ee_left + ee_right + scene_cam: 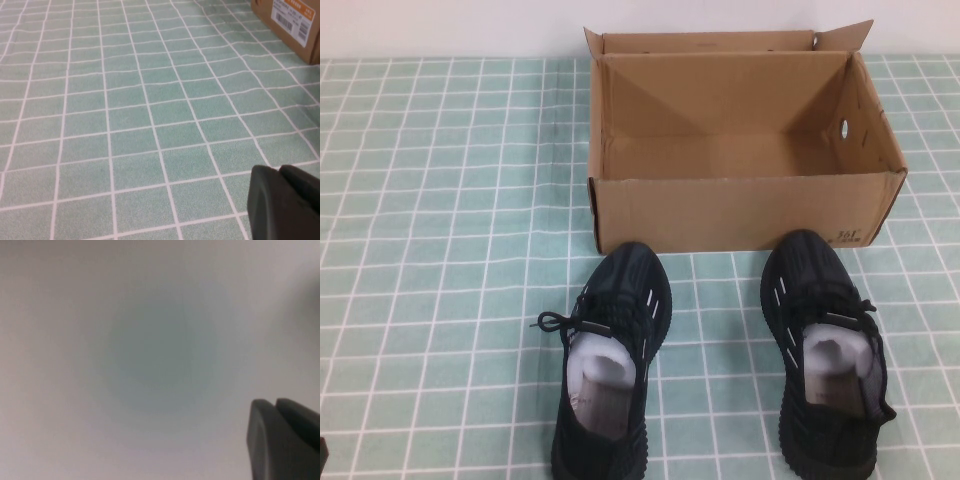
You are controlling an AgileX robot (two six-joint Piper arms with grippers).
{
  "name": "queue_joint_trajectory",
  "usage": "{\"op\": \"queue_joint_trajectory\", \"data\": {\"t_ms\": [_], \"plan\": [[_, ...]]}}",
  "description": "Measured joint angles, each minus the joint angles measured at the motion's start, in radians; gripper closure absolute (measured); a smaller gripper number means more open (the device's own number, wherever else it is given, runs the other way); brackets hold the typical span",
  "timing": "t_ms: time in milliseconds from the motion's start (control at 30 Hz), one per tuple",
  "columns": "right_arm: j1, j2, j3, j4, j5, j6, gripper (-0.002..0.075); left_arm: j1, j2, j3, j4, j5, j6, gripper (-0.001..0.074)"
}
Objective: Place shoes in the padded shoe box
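Note:
The brown cardboard shoe box (740, 210) stands open at the back of the table, its flaps up and a small round hole in its right wall. Its inside looks bare. Two black knit sneakers stand in front of it, toes toward the box: the left shoe (615, 300) and the right shoe (820, 290), both with white paper stuffing. My left gripper (280, 169) is shut and empty, low over the tablecloth left of the box, whose corner (295, 30) shows in the left wrist view. My right gripper (276, 402) is shut and empty against a blank blurred background.
A green checked tablecloth (450, 250) covers the table. A dark bit of my left arm (323, 455) shows at the bottom left corner of the high view. The right arm does not show in the high view.

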Motion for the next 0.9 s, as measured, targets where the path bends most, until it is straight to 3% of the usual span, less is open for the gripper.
{"op": "queue_joint_trajectory", "data": {"t_ms": [267,467,600,767,900], "plan": [[0.0,0.019,-0.308,-0.029,0.157,0.1,0.0736,0.0,0.0,0.0,0.002,0.0,0.0,0.0739],[0.0,0.187,-0.645,-0.185,0.563,0.294,0.0736,0.0,0.0,0.0,0.002,0.0,0.0,0.0739],[0.0,0.337,-0.808,-0.228,0.868,0.334,0.0736,0.0,0.0,0.0,0.002,0.0,0.0,0.0739],[0.0,0.518,-0.898,-0.179,1.144,0.204,0.0736,0.0,0.0,0.0,0.002,0.0,0.0,0.0739],[0.0,0.614,-0.906,-0.034,1.301,-0.031,0.0736,0.0,0.0,0.0,0.002,0.0,0.0,0.0739]]}}
